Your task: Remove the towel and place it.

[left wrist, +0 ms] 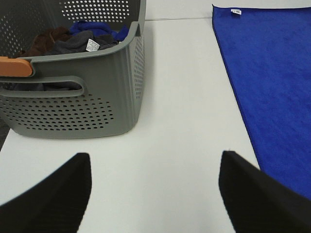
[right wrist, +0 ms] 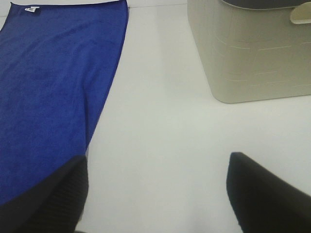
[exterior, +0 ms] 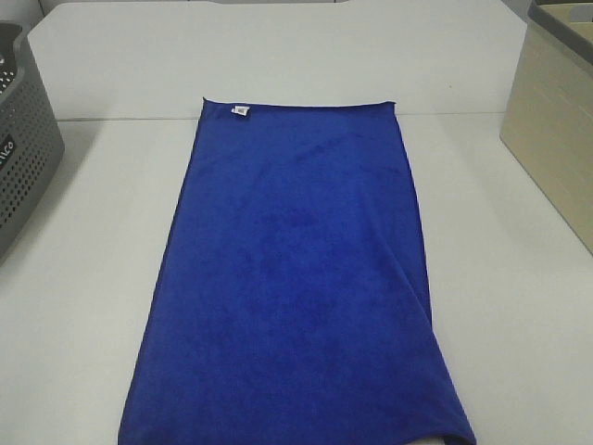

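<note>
While flat, towel between open fingers, untouched

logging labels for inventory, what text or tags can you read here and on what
Basket, dark label on its side: white lettering cut off at the frame edge, not readable.
Towel, white tag: print too small to read.
Dark cloth in the basket, white tag: print blurred.
Beige bin: no text visible.
</note>
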`<action>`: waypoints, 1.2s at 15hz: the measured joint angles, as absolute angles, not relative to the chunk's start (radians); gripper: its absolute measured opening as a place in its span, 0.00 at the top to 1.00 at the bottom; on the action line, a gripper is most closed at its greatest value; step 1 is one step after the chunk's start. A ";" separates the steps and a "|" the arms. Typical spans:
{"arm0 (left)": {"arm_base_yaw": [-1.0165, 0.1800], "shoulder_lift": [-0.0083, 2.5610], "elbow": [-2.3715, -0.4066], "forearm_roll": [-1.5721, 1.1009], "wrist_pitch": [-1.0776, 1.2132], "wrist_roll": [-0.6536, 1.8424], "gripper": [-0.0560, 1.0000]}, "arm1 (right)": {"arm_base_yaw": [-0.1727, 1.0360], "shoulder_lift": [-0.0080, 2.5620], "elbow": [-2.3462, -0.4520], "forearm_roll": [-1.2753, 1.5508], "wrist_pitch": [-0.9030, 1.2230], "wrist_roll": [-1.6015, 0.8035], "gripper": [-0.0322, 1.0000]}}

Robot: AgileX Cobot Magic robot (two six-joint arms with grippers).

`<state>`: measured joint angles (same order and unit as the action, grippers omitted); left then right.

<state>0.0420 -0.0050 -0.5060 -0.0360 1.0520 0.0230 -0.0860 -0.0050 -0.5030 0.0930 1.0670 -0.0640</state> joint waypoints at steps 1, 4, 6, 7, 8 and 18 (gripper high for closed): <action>0.042 -0.005 -0.506 -0.038 1.052 0.023 0.29 | -0.086 -0.005 -0.503 0.093 1.067 -0.064 0.23; 0.042 -0.005 -0.506 -0.039 1.052 0.023 0.29 | -0.086 -0.005 -0.503 0.072 1.067 -0.064 0.23; 0.042 -0.005 -0.506 -0.039 1.052 0.023 0.29 | -0.086 -0.005 -0.503 0.063 1.067 -0.064 0.23; 0.042 -0.005 -0.506 -0.039 1.052 0.023 0.29 | -0.086 -0.005 -0.503 0.063 1.067 -0.064 0.23; 0.041 -0.005 -0.506 -0.039 1.052 0.023 0.29 | -0.086 -0.005 -0.503 0.061 1.067 -0.064 0.23; 0.041 -0.005 -0.506 -0.039 1.052 0.023 0.29 | -0.086 -0.005 -0.503 0.060 1.067 -0.064 0.23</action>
<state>0.0410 -0.0050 -0.5060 -0.0390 1.0520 0.0230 -0.0860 -0.0050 -0.5030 0.0600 1.0670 -0.0640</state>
